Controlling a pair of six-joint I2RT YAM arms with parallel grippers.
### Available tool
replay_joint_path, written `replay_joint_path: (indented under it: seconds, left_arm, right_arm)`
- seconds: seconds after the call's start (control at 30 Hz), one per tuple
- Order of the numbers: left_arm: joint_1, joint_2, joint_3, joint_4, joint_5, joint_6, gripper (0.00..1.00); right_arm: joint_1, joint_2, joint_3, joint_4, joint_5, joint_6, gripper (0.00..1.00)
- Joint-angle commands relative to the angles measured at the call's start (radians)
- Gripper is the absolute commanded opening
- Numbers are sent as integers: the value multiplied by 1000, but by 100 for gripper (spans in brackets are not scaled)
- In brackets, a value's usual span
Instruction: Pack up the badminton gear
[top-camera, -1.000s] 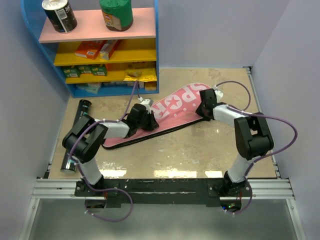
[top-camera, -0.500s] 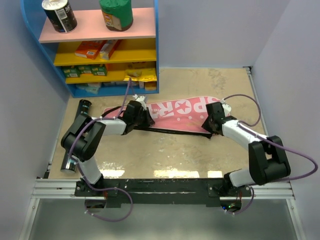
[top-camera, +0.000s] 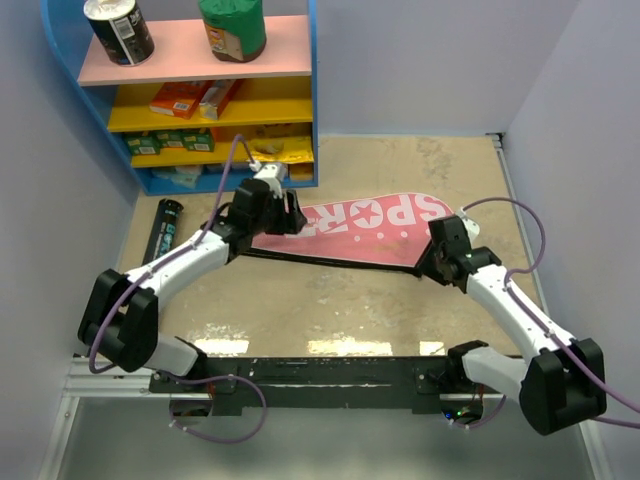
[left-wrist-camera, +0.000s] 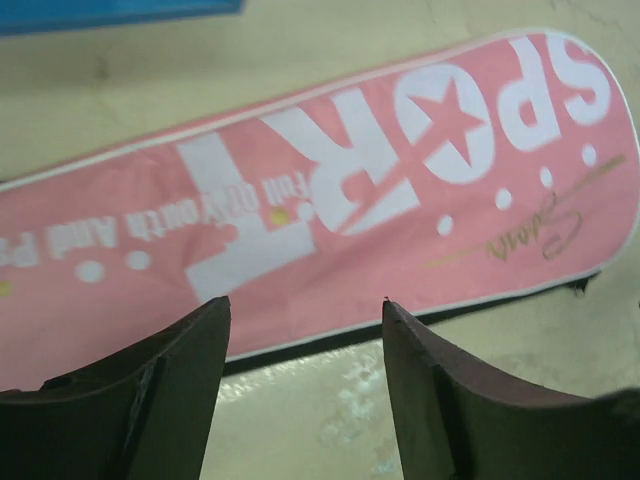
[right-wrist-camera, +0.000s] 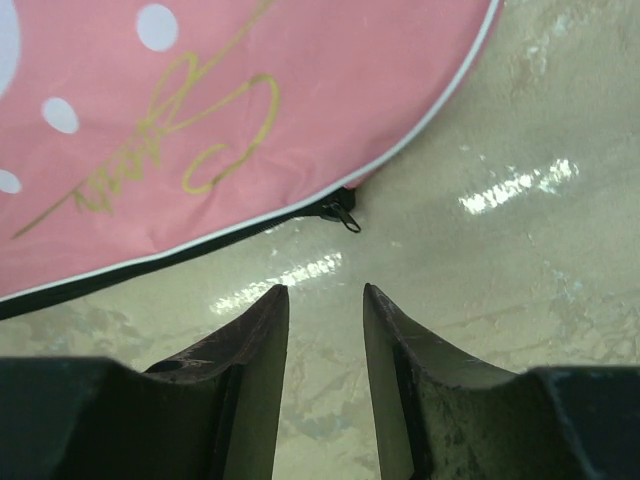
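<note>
Beside the pink cover (top-camera: 350, 228), left gripper (left-wrist-camera: 305, 305) and right gripper (right-wrist-camera: 325, 290) are found parted, empty; the zip pull (right-wrist-camera: 345, 215) could be missed if misaligned.

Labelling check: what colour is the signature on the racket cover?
Gold, on the pink cover; clearest in the right wrist view.

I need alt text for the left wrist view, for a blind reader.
A pink cover with white SPORT lettering and a black edge lies flat on the beige table. In the foreground, the left pincer stands open and empty, near that edge.
</note>
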Motion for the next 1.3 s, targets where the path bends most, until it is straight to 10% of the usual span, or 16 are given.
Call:
replay_joint_path:
  seconds: [0.0,0.33,1.27]
  left_arm:
    - [99,-8,60,-142,-53,64,70]
    - [280,119,75,-104,88,80,71]
    - [285,89,34,-76,132,92,70]
  right_arm:
    - [-2,33,-4,-64,18,28,40]
    - [-1,133,-58,29,62,51,41]
    - [-1,332,12,169,48,-97,22]
